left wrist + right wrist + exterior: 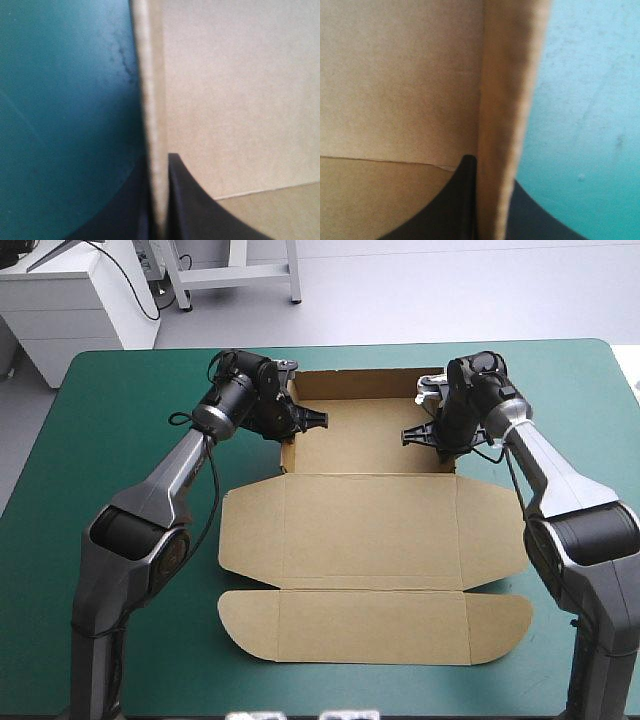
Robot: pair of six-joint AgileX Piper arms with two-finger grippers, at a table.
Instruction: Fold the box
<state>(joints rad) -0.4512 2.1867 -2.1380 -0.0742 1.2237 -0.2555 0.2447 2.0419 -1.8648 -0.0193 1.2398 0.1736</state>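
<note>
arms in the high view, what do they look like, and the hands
The left arm and right arm have silver-grey shells with black joints and black wrist housings. Each ends in a hand of two broad black fingers, curved like fins: left hand, right hand.

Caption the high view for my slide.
Left hand and right hand each pinch a raised wall of the box, lid flat.

Box [370,530] on table [120,420], tray far, lid flat near; L pincer [292,426] on L wall, R pincer [447,436] on R wall
</note>
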